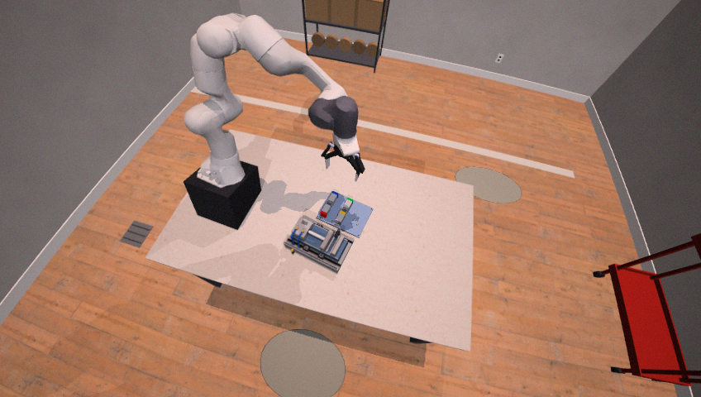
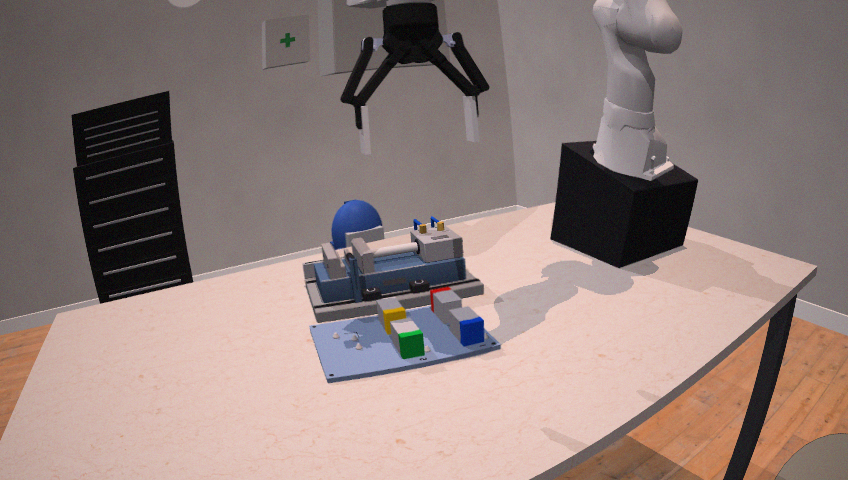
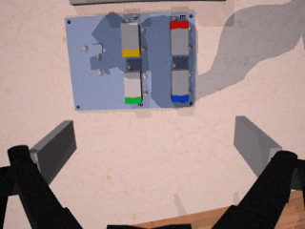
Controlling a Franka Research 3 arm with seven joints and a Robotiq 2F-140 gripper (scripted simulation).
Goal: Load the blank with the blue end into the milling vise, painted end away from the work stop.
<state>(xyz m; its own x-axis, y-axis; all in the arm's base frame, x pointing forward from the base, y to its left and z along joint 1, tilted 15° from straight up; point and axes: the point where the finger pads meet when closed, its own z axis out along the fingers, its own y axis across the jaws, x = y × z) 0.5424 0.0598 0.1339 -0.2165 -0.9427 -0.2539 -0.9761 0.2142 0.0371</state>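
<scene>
The blank with the blue end [image 2: 466, 325] lies flat on the light-blue infeed plate [image 2: 401, 347], at its right front in the exterior view; it also shows in the wrist view [image 3: 181, 86] and in the top view [image 1: 331, 198]. The milling vise [image 2: 389, 261] stands just behind the plate, and its jaws hold nothing that I can see. My gripper [image 2: 414, 133] hangs high above the table, fingers wide open and empty, well above the plate and off its side away from the vise. It also shows in the top view [image 1: 344, 165].
Three other blanks lie on the plate: red end [image 2: 443, 299], yellow end [image 2: 390, 313], green end [image 2: 408, 339]. Small pins [image 2: 351, 340] stand on the plate's left part. The black robot base [image 2: 621, 202] sits at the right. A blue dome [image 2: 355, 221] is behind the vise.
</scene>
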